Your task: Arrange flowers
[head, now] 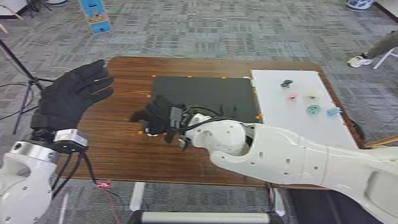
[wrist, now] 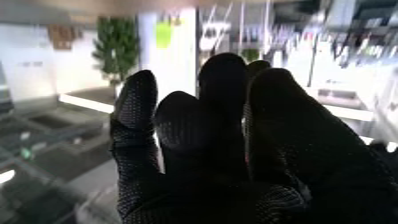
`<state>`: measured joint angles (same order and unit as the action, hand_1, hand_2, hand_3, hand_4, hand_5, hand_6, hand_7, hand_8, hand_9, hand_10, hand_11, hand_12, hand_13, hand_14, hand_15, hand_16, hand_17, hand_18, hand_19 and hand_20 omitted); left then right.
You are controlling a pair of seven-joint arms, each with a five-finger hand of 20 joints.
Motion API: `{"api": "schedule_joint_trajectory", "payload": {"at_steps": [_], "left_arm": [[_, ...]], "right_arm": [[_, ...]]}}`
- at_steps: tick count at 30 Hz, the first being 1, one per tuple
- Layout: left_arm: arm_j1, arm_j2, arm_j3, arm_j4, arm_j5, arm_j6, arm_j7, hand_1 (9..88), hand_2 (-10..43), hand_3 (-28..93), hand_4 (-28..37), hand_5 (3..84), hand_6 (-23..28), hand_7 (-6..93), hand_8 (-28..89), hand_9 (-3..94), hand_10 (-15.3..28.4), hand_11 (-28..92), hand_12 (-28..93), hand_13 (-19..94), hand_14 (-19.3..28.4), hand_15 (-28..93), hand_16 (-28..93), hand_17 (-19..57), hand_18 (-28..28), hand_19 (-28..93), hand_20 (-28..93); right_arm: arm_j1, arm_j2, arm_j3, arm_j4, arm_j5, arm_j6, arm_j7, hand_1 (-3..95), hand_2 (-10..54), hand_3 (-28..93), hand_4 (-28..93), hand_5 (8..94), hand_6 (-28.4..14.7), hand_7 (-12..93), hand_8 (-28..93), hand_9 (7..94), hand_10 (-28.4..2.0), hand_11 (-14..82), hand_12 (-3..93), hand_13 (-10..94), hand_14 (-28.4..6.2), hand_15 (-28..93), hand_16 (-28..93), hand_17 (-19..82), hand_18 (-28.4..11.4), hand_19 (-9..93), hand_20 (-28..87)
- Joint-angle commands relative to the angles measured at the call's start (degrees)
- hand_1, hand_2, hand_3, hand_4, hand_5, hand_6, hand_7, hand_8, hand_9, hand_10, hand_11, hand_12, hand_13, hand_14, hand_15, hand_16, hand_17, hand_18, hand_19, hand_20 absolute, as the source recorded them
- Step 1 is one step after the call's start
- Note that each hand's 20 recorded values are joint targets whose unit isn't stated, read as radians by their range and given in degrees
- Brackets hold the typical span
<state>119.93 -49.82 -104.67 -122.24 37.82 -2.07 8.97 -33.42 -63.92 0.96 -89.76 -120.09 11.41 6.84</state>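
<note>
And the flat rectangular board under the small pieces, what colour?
The board is white, clearest in the head view.

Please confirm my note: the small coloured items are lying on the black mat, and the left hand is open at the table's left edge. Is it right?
Not the mat: the head view shows the small coloured items on the white board. The left hand is open at the table's left edge.

Grey patterned carpet (head: 222, 25); brown wooden table (head: 124, 160); black tripod (head: 34, 78) left; green foliage (wrist: 118, 45), perhaps potted plant; white wall (wrist: 27, 72).
</note>
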Motion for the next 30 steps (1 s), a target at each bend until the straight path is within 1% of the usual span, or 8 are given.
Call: {"api": "schedule_joint_trajectory", "payload": {"at_steps": [1,3,6,8,13,16,20,30], "left_arm": [[0.3,-0.55,-0.31,-0.50,-0.13,0.73,0.25,22.2,-5.8,72,-28.3,35.5,4.0,20.1,-9,28.5,11.8,22,18,24,13.8,31,2,-9.1,21.4,44,12],[0.2,-0.51,-0.18,-0.49,-0.20,0.93,0.43,22.2,-5.8,72,-28.3,35.6,4.1,20.1,-9,28.5,11.8,22,18,24,13.8,31,2,-9.1,21.4,44,12],[0.4,-0.57,-0.32,-0.58,-0.15,0.79,0.45,22.2,-5.9,72,-28.3,35.5,4.0,20.1,-9,28.5,11.7,22,18,24,13.8,31,2,-9.1,21.5,45,12],[0.6,-0.63,-0.48,-0.65,-0.18,0.72,0.44,22.1,-6.0,72,-28.3,35.5,4.0,20.1,-9,28.5,11.7,22,18,24,13.8,31,2,-9.1,21.5,45,12],[0.8,-0.57,-0.52,-0.71,-0.18,0.88,0.58,22.1,-5.9,72,-28.3,35.5,4.0,20.1,-9,28.5,11.8,22,18,24,13.8,31,2,-9.1,21.4,44,12],[0.7,-0.53,-0.37,-0.72,-0.27,1.10,0.88,22.1,-5.9,72,-28.3,35.4,4.1,20.0,-9,28.5,11.8,22,18,24,13.7,31,2,-9.1,21.4,45,12],[0.6,-0.39,-0.30,-0.72,-0.27,1.30,0.97,22.1,-5.9,72,-28.3,35.1,4.0,19.9,-9,28.6,11.8,22,18,24,13.7,31,2,-9.1,21.4,45,12],[0.4,-0.37,0.03,-0.64,-0.30,1.18,0.96,22.2,-5.8,72,-28.3,34.8,3.9,20.0,-9,28.6,11.8,22,18,24,13.8,31,2,-9.1,21.4,45,12]], "right_arm": [[0.8,0.8,0.3,0.7,-1.6,-4.5,-1.7,34.8,14.9,91,-23,46.2,5.3,19,-14,70.0,-10.9,57.8,53.4,65,-13.4,85,43,26,-20.9,76,47],[1.5,0.5,-0.8,1.1,-1.8,-4.1,-1.4,33.1,16.9,92,-22,46.9,5.3,19,-14,70.2,-11.2,61.5,51.0,65,-13.7,86,43,26,-21.2,77,48],[1.3,0.2,-0.7,1.4,-1.3,-4.9,-1.4,28.1,24.9,93,-18,47.8,5.4,19,-14,73.7,-11.3,72.4,41.4,67,-14.4,90,45,27,-21.6,80,50],[1.3,0.1,-0.6,1.5,-1.4,-5.4,-1.5,27.5,25.8,93,-17,48.8,5.8,20,-15,75.3,-11.3,74.4,39.5,68,-14.4,91,46,27,-21.9,81,51],[1.7,0.1,-1.4,1.0,-1.2,-5.7,-2.6,27.2,26.7,93,-17,51.8,6.7,21,-16,79.1,-10.9,77.5,37.4,70,-14.5,93,46,29,-22.3,82,52],[1.9,-0.2,-1.6,1.2,-1.1,-6.2,-2.9,26.8,28.6,92,-17,52.1,6.8,20,-16,79.7,-10.8,78.4,37.1,70,-14.4,93,46,29,-22.1,83,52],[2.1,-0.8,-1.8,1.1,-1.3,-7.4,-2.1,26.0,31.5,91,-17,52.0,7.0,20,-16,79.5,-10.8,78.7,37.0,70,-14.3,93,46,29,-21.8,82,52],[2.7,-2.3,-2.5,1.7,-1.9,-10.6,1.0,22.8,34.7,90,-17,53.2,6.8,19,-15,81.3,-10.9,79.3,36.6,72,-13.8,93,46,30,-21.9,84,53]]}}
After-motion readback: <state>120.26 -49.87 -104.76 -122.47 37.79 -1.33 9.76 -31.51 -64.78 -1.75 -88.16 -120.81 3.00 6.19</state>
